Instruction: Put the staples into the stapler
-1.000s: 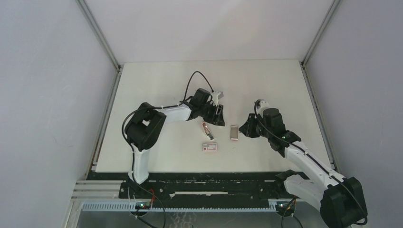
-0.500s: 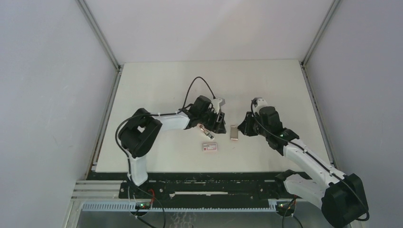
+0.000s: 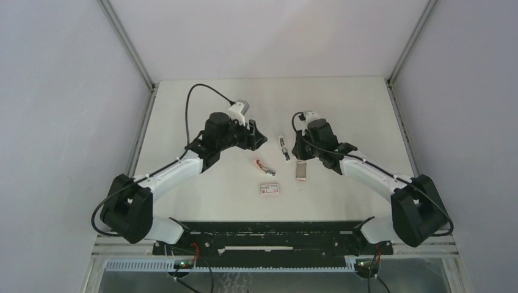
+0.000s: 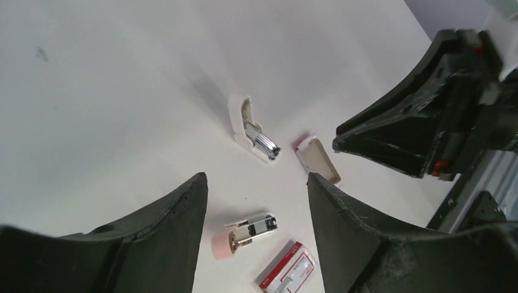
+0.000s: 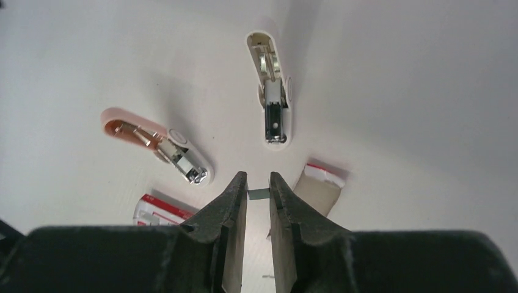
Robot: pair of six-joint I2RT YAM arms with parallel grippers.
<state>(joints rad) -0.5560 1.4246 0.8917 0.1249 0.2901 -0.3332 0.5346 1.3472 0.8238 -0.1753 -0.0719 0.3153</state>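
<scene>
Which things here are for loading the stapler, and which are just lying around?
Job: staple strip pinched in right fingers; open white stapler; grey-tan staples block.
Lying about, probably: pink stapler; red-label box.

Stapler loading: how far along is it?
Done: the white stapler lies opened. In hand: the right hand pinches a small grey strip, probably staples, just short of it. Still to do: seat the strip in the stapler and shut it. The left hand hangs open, empty.
</scene>
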